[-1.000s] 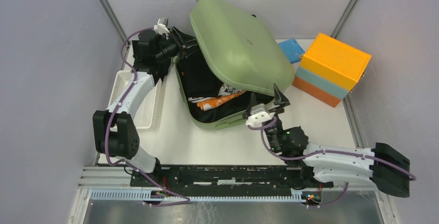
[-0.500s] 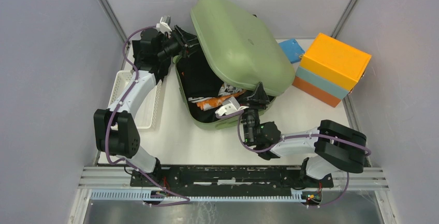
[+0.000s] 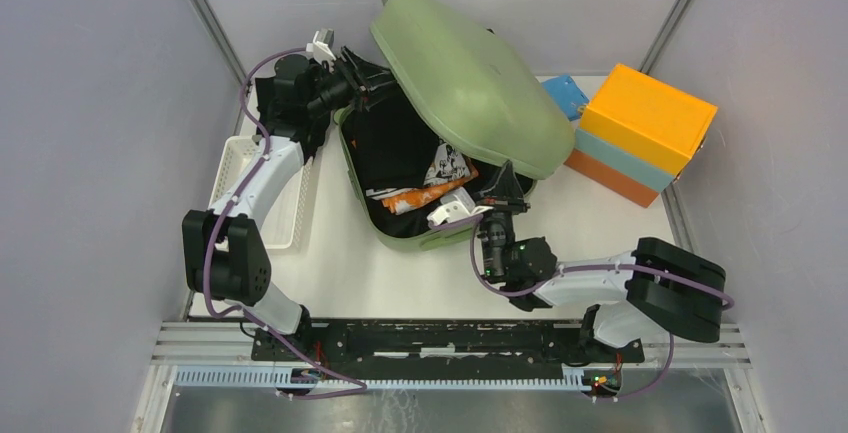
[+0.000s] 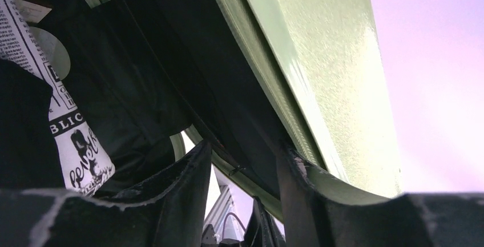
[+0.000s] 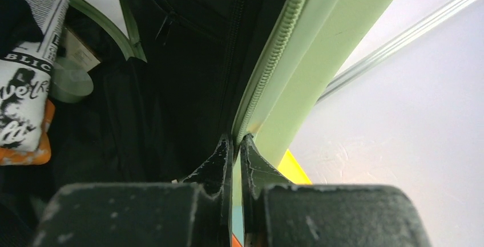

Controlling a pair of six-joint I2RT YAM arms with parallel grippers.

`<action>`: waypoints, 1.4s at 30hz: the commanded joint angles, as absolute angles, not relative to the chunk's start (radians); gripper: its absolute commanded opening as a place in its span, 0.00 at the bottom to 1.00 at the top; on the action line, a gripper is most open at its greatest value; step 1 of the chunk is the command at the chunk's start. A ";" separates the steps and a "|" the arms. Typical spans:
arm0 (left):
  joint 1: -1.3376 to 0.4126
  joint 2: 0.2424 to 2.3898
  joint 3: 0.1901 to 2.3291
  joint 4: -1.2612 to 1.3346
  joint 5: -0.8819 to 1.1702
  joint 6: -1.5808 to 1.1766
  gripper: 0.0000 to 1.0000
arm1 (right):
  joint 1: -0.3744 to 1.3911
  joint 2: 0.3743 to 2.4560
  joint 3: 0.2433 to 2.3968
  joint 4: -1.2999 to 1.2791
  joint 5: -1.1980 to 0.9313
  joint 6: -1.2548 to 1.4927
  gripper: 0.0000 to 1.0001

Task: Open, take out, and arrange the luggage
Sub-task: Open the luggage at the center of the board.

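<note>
**Step in hand: raising the lid.**

Right hand (image 5: 236,144), nearest: fingers together, pinched on the zip edge at the lid's near corner. Lift along the hinge arc, not straight up, or the thin rim may slip out.

The luggage (image 3: 460,73) sits mid-surface (image 3: 340,278), lid half raised over the packed base. A printed pouch (image 3: 447,165) lies inside.

Left hand (image 4: 245,161), far corner: fingers apart, both on the inner side of the lid rim; contact cannot be confirmed. Close it before sharing the load, then move both hands at one rate.
</note>
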State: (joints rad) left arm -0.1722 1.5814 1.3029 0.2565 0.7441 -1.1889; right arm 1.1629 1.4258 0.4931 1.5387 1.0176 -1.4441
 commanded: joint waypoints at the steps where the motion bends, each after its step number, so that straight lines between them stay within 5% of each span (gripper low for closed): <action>1: -0.176 1.553 1.304 0.320 0.763 -1.174 0.55 | 1.141 1.318 0.473 1.955 1.010 -1.477 0.01; 10: -0.176 1.553 1.277 0.321 0.756 -1.161 0.57 | 1.137 1.271 0.441 1.956 0.999 -1.483 0.04; 13: -0.179 1.560 1.283 0.332 0.754 -1.170 0.57 | 1.137 1.265 0.423 1.957 0.998 -1.478 0.25; 18: -0.197 1.577 1.309 0.333 0.748 -1.173 0.56 | 1.141 1.252 0.398 1.956 1.002 -1.459 0.35; 22: -0.215 1.596 1.324 0.334 0.747 -1.176 0.55 | 1.142 1.253 0.393 1.957 1.002 -1.455 0.54; 28: -0.230 1.599 1.334 0.342 0.745 -1.183 0.55 | 1.142 1.282 0.416 1.957 1.004 -1.442 0.61; 32: -0.233 1.598 1.338 0.344 0.745 -1.185 0.55 | 1.129 1.308 0.461 1.956 0.985 -1.448 0.56; 37: -0.233 1.597 1.335 0.341 0.745 -1.181 0.55 | 1.116 1.311 0.497 1.956 0.965 -1.465 0.27; 42: -0.232 1.596 1.320 0.311 0.736 -1.142 0.56 | 1.117 1.299 0.489 1.956 0.962 -1.472 0.11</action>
State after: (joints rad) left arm -0.2272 1.6096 1.2930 0.2867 0.7361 -1.1877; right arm 1.1252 1.3334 0.4408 1.5269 0.9703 -1.4422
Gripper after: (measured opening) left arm 0.558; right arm 0.154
